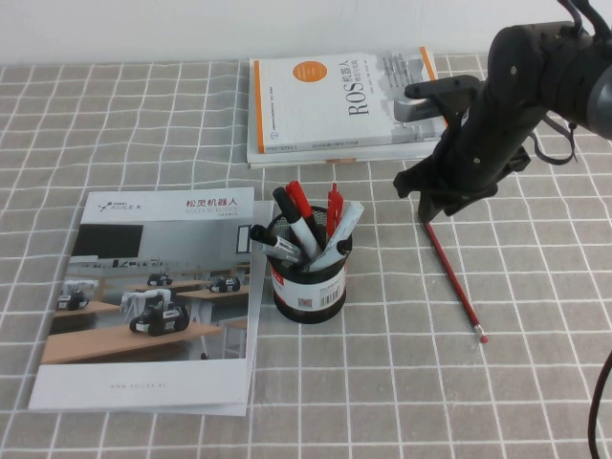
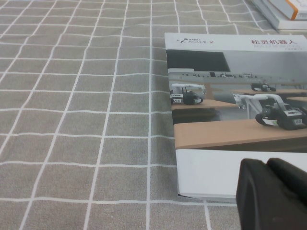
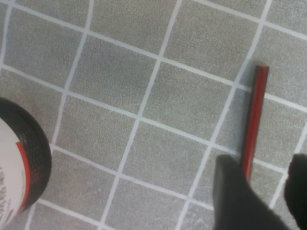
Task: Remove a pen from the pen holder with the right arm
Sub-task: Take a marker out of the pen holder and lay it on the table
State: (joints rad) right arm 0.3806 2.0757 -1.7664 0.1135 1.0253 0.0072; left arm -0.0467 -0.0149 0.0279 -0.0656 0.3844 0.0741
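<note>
My right gripper (image 1: 432, 208) hangs low over the checked tablecloth (image 1: 124, 124), to the right of the black mesh pen holder (image 1: 330, 287). Its jaws are spread. Nothing is pinched between them.

The slim red pen (image 1: 454, 277) is out of the holder and lies flat on the cloth. Its far end sits directly under my jaws. Its long axis runs diagonally from there toward the near right edge of the table, away from the holder and not touching it. The right arm is the one over the pen, and the left is nowhere near it. Since the pen's end lies in the gap between my jaws, I judge that the next move should be a straight lift, because any sideways drift could drag or roll it.

The high view shows the pen's whole length and the markers (image 1: 296, 225) left standing in the holder, but my arm hides the jaws there. The right wrist view fills that in — the right gripper (image 3: 264, 167) has a dark finger on either side of the red pen (image 3: 254, 115), clear of it, with the holder's rim (image 3: 29, 158) off at the frame's edge.

The left gripper (image 2: 268, 172) sits parked off the near side of the AgileX brochure (image 2: 230, 120) — open or closed, I cannot tell. The ROS book (image 1: 325, 105) lies at the back.
</note>
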